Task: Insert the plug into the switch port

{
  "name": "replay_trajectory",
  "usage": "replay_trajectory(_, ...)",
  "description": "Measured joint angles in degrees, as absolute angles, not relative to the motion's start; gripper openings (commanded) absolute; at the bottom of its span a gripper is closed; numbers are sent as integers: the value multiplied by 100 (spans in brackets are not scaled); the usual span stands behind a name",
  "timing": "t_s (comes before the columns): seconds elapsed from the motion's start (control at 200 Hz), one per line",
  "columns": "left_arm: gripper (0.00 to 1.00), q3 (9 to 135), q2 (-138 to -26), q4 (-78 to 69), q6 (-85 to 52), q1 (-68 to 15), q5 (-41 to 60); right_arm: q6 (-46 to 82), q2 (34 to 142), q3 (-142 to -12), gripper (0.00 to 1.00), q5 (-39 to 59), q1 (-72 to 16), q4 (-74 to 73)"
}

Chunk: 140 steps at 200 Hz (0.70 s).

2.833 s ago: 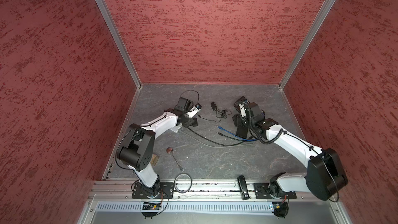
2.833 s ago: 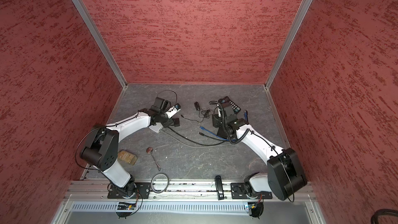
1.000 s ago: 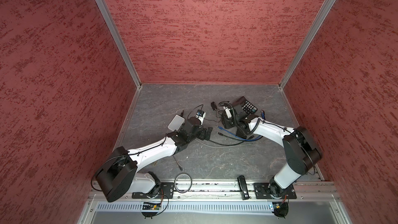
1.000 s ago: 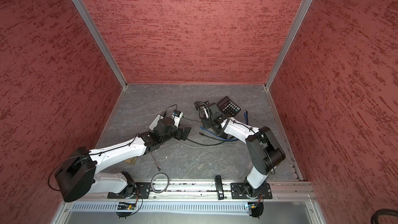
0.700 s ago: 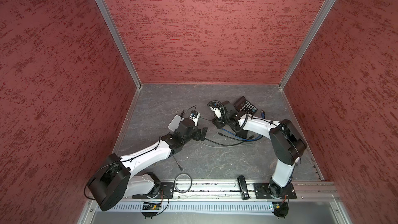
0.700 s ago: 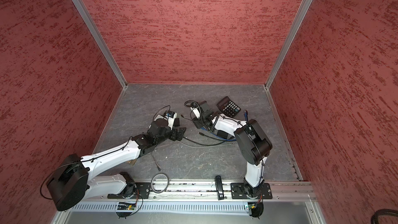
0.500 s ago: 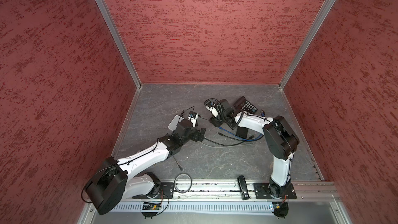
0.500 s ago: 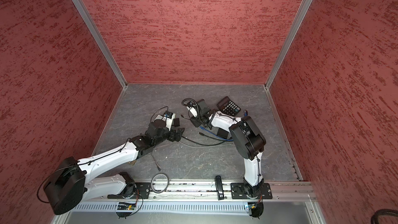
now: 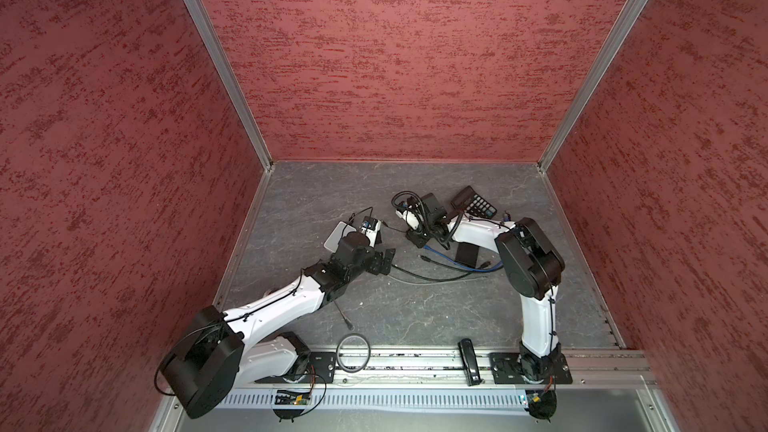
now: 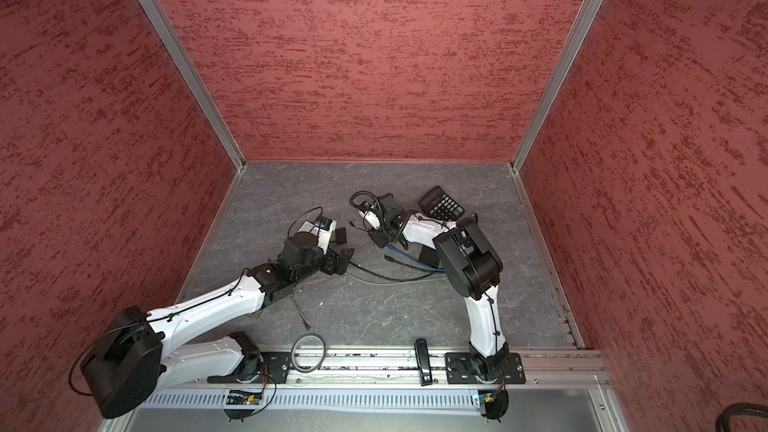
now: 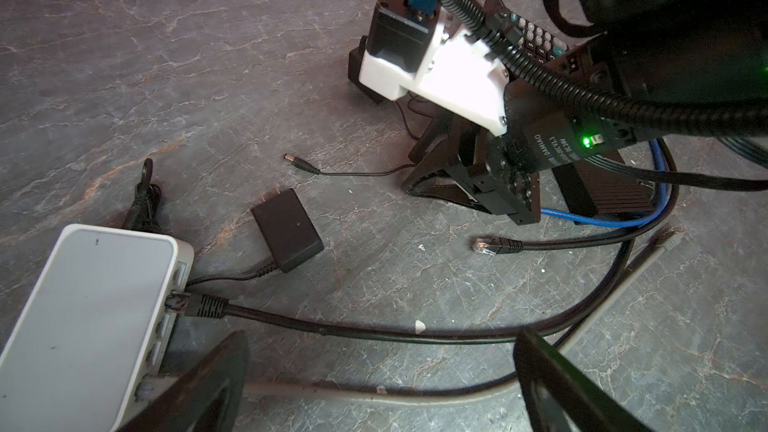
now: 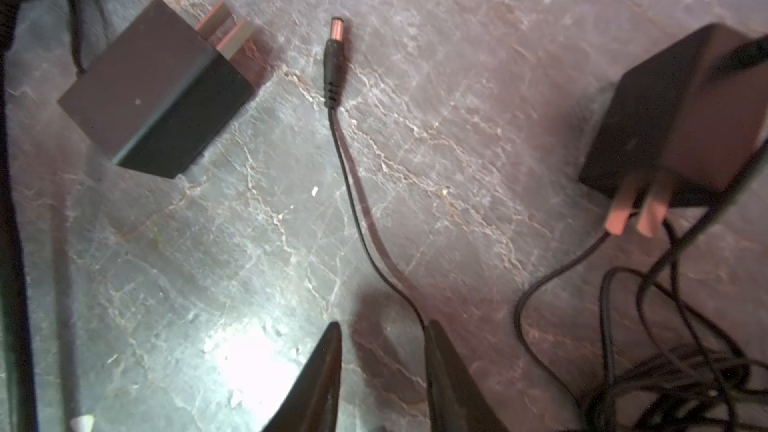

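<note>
Both top views: left of frame centre, white rectangular plastic switch box (image 9: pixel 336 236); left gripper (image 9: pixel 386 261) just beside it, toward centre. Right of centre, right gripper (image 9: pixel 415 238) down close to grey marbled tabletop (image 9: pixel 415 309).

Left wrist view: left jaws spread wide, empty. Small black barrel plug (image 11: pixel 297 162) on thin black lead (image 11: pixel 361 173), loose on the tabletop, apart from the switch box. Black network cable (image 11: pixel 208 307) seated in one port.

Right wrist view: right jaws part-open, gap showing, lead against one fingertip (image 12: pixel 444 359), not clamped. Judged: pick-up step, insertion not begun. Next calls for closing near the plug body, lifting, lining the tip square with a free port. Target port not identifiable here.
</note>
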<state>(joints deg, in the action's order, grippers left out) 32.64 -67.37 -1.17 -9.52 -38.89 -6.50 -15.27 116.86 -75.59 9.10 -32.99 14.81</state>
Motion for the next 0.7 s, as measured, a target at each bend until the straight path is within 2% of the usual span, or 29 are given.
replay_trajectory(0.225, 100, 3175, -6707, -167, -794, -3887, -655, -1649, 11793, -7627, 21, 917, -3232, 1476)
replay_trajectory(0.351, 100, 3081, -6676, -235, -685, -3887, -674, -1732, 11819, -7647, 12, 923, -3225, 1472)
replay_trajectory(0.446, 100, 3026, -6670, -355, -576, -3883, -729, -1776, 11819, -7647, 10, 928, -3214, 1476)
replay_trajectory(0.546, 99, 2950, -6628, -443, -464, -3879, -764, -1857, 11819, -7647, 0, 952, -3214, 1479)
replay_trajectory(0.701, 100, 2891, -6545, -493, -360, -3857, -764, -1942, 11819, -7647, 0, 1057, -3214, 1485)
